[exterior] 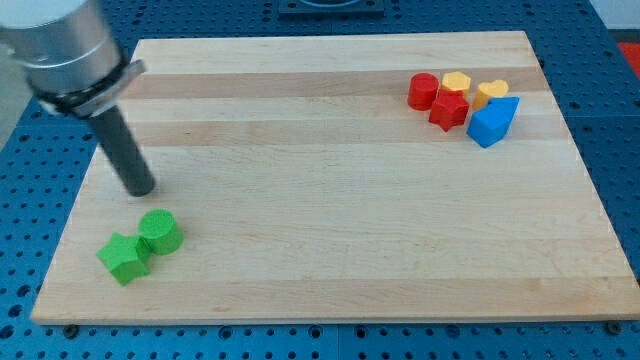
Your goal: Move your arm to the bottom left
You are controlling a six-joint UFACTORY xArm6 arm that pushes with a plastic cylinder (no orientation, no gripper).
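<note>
My tip [141, 188] rests on the wooden counter [330, 250] near the view's left edge; the rod ends plainly, with no pincer to spread or press. Just below it sit a green cylinder [159, 231] and a green star [124, 258], touching. Well apart, toward the view's top right, cluster a red cylinder [423, 91], red star [449, 110], two yellow blocks [457, 82] and two blue blocks [493, 122].
</note>
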